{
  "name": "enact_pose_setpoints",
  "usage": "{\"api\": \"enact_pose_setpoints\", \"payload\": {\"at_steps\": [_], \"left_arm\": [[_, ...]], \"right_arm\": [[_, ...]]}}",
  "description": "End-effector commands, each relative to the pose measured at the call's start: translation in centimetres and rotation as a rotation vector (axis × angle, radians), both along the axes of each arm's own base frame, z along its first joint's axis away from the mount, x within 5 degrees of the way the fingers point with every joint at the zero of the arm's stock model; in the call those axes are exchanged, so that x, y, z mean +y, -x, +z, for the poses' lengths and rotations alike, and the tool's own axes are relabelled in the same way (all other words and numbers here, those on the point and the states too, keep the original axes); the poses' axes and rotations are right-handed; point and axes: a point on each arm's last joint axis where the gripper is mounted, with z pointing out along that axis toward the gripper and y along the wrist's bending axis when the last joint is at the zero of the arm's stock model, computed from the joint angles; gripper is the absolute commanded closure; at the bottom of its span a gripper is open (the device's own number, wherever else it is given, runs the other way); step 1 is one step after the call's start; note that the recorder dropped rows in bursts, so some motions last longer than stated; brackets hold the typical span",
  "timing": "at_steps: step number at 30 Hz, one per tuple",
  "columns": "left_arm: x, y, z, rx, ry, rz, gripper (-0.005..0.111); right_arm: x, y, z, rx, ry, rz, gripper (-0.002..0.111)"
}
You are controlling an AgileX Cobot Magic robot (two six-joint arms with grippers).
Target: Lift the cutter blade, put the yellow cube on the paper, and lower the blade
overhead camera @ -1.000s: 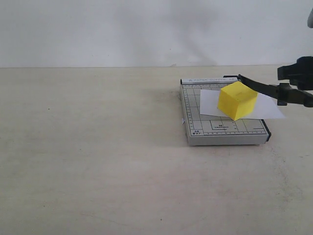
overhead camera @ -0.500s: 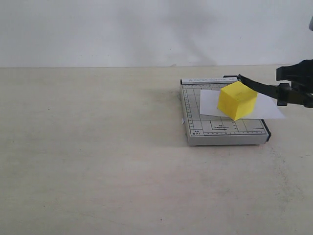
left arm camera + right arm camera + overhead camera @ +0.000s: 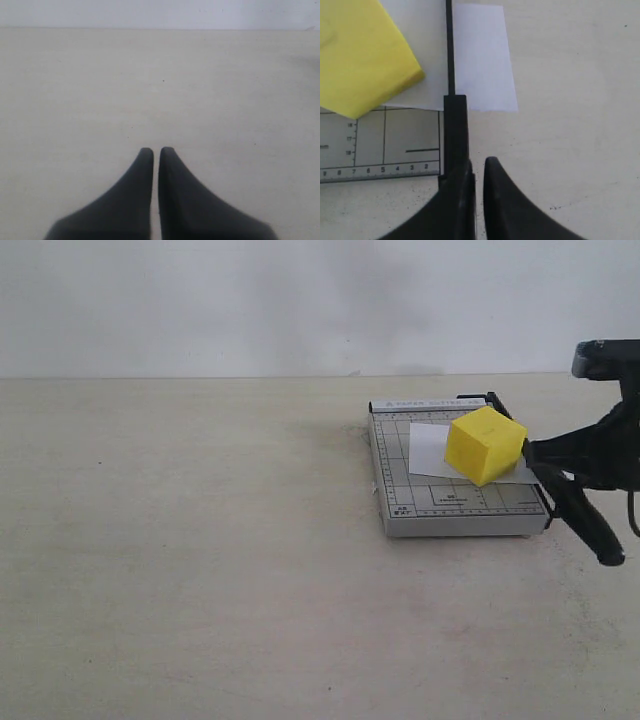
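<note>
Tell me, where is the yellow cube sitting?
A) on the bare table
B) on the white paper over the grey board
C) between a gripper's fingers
B: the yellow cube sits on the paper, which lies on the grey board.

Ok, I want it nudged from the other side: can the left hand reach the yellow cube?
Probably yes: the yellow cube is exposed on its left, the table left of the grey board is bare, and the cutter blade and right hand are on the far side. The left hand is shut.
</note>
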Motion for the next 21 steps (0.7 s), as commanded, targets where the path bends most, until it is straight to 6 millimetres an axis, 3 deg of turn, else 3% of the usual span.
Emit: {"api": "enact_pose_setpoints", "payload": {"at_steps": [1,5,8,14,21], "left_arm": [[0.0,0.0,0.1,-0.019,0.014,0.004,0.102],[0.0,0.0,0.1,-0.021,0.015,0.004,0.102],[0.0,0.0,0.1,-0.021,0.015,0.004,0.102],[0.0,0.0,0.1,-0.021,0.015,0.004,0.102],[0.0,0.0,0.1,-0.019,0.014,0.004,0.102]], "right_arm": [[0.0,0.3,-2.3,0.110,0.011,-0.005,0.099],[0.0,0.2,-2.6,0.114,0.011,-0.005,0.099],[0.1,0.1,-1.5,0.053,0.000,0.000,0.099],[0.0,1.3,4.3,-0.164,-0.022,0.009,0.099],[-0.4,5.0,10.6,-0.363,-0.036,0.004,0.099]]}}
